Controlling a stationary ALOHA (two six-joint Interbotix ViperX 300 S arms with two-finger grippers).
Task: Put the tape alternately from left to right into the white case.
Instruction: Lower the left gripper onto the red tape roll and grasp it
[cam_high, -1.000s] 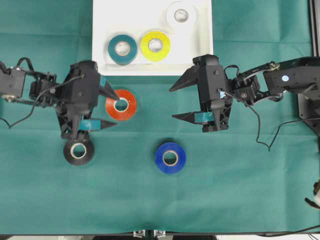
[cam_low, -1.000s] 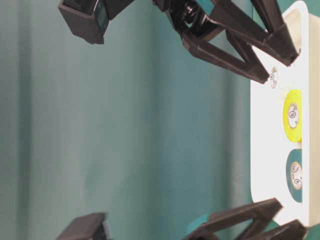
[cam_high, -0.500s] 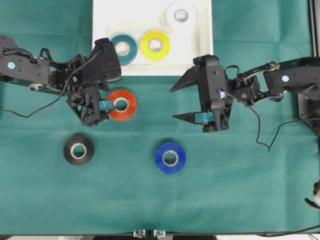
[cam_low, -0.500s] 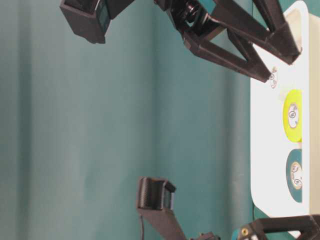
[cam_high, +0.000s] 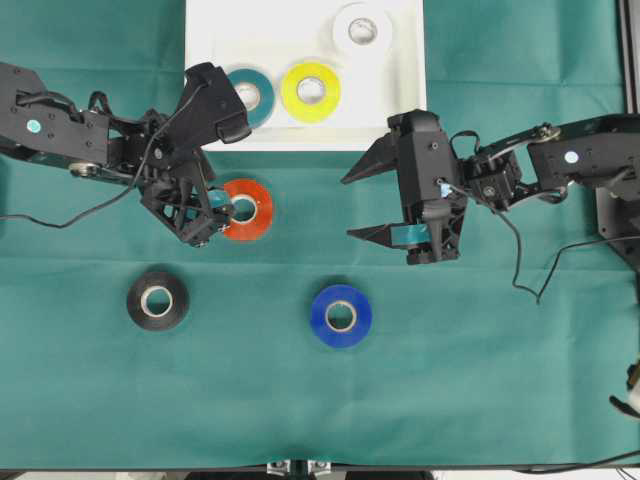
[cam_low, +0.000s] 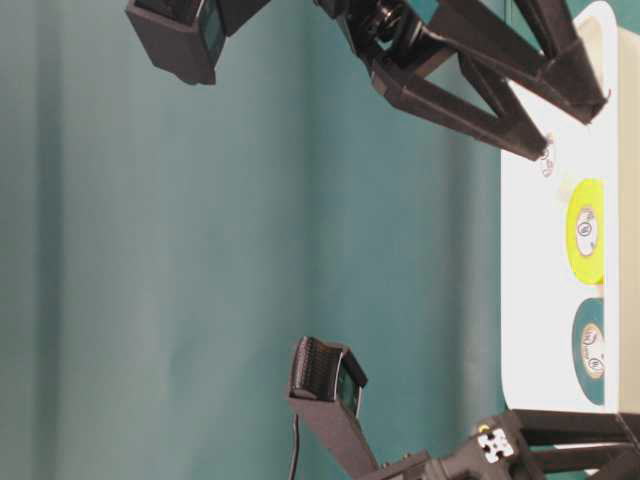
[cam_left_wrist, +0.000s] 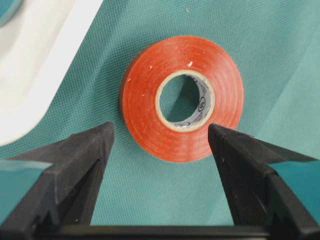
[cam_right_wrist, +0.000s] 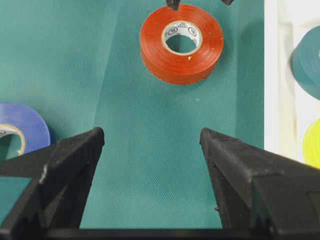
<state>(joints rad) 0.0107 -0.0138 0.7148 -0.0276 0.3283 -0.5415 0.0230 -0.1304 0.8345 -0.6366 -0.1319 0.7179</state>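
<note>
Overhead | left tool (cam_high: 212, 210) gaping, empty, partly hides red-orange roll (cam_high: 250, 209) | right tool (cam_high: 366, 203) gaping, empty

Three rolls (cam_high: 311, 91) in the case (cam_high: 205, 60), three rolls (cam_high: 341, 316) on the cloth (cam_high: 480, 380) before it

I'm working a lab-style robot test bench: a flat table draped in wrinkled green cloth (cam_high: 480, 400), two black robot arms with exposed cables (cam_high: 520, 270) reaching in from either side, and metal frame rail (cam_high: 630, 60) at the right edge.
</note>
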